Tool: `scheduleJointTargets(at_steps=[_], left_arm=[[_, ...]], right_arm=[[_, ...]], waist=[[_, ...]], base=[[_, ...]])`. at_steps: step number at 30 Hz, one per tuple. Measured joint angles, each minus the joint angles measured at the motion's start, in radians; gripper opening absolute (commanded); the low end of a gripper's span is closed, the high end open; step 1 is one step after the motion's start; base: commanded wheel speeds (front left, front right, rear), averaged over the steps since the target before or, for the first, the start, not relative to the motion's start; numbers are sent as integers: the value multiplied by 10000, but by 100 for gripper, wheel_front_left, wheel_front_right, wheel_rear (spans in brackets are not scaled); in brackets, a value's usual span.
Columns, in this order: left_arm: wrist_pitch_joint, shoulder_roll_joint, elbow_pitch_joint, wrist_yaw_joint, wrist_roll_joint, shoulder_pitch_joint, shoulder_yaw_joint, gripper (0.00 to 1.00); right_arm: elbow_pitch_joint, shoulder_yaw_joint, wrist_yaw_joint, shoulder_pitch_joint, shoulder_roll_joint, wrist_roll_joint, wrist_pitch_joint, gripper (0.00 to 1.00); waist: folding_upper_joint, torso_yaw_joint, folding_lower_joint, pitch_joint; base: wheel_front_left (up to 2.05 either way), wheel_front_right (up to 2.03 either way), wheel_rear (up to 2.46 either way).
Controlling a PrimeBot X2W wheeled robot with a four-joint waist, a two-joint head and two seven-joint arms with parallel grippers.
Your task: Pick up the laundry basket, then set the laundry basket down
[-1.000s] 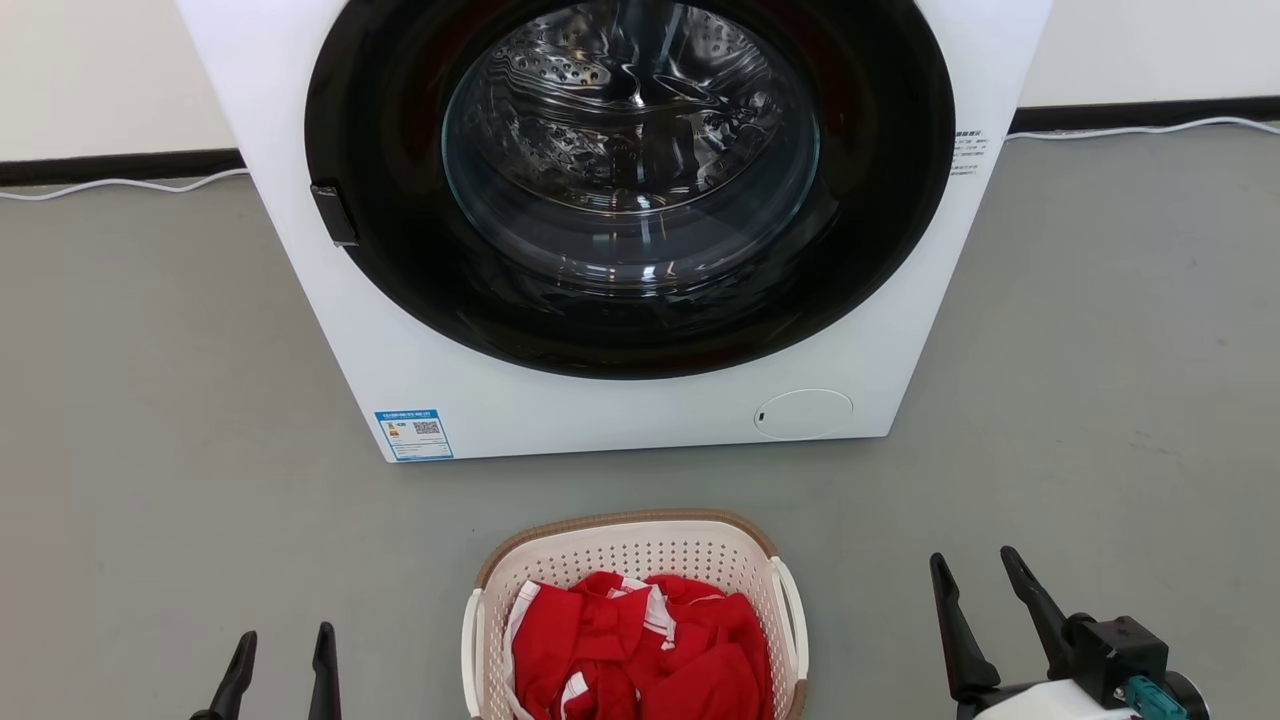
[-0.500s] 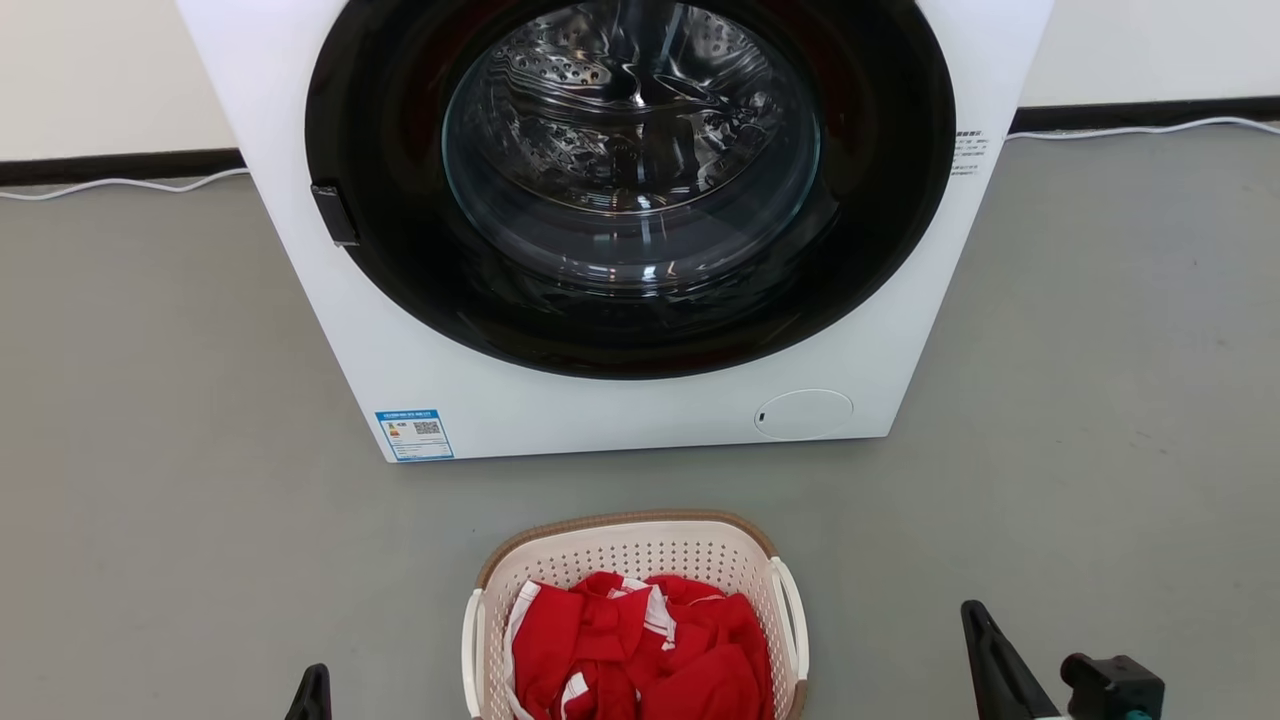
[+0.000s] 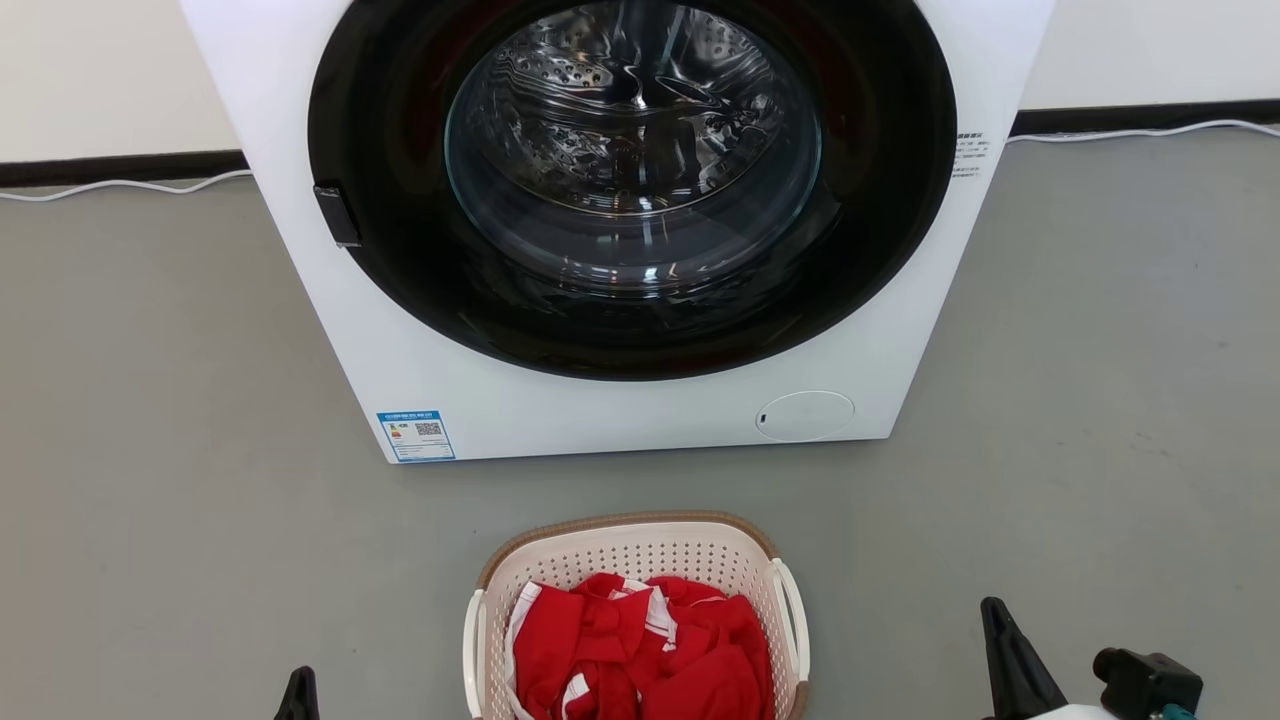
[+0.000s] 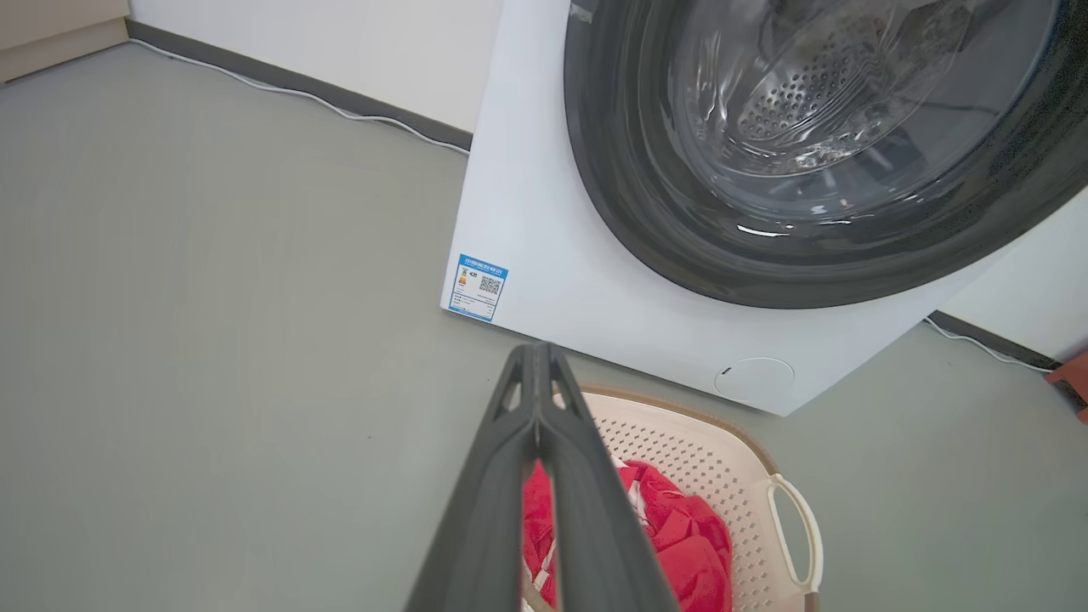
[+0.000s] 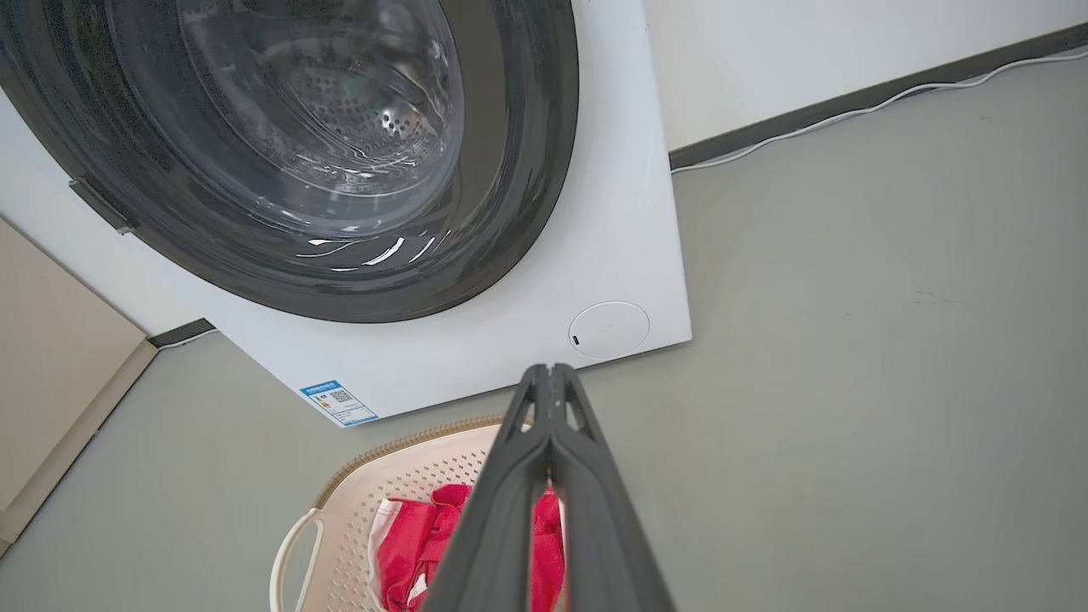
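The laundry basket point(image 3: 640, 553) stands on the grey floor in front of the washer, at the bottom middle of the head view. It is cream and perforated, with a brown rim and a white handle point(image 3: 796, 612) on each side. Red and white clothes point(image 3: 640, 650) fill it. My left gripper point(image 3: 298, 692) is low to the basket's left, apart from it. My right gripper point(image 3: 992, 612) is low to its right, also apart. Each wrist view shows its own fingers pressed together with nothing between them: left gripper point(image 4: 537, 353), right gripper point(image 5: 551, 371), with the basket point(image 4: 680, 442) point(image 5: 408, 472) behind them.
A white front-loading washer point(image 3: 620, 420) with its round glass door point(image 3: 635, 150) closed stands just beyond the basket. A white cable point(image 3: 120, 186) runs along the base of the wall. A beige panel point(image 5: 51, 340) shows left of the washer. Grey floor lies on both sides.
Both grippers went from open to shut and sank toward the bottom edge of the head view. The basket has stayed where it was.
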Motion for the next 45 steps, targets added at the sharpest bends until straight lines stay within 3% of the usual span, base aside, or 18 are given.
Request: scheduleJointTargets(at_steps=[45], left_arm=[[1243,-6,-10,0,-4945,-660,353,0]], right_arm=[[-583,-685,0,-50,-119,5221,1158,0]], waist=[[0,67,-2,-135]], base=[[0,0,0]])
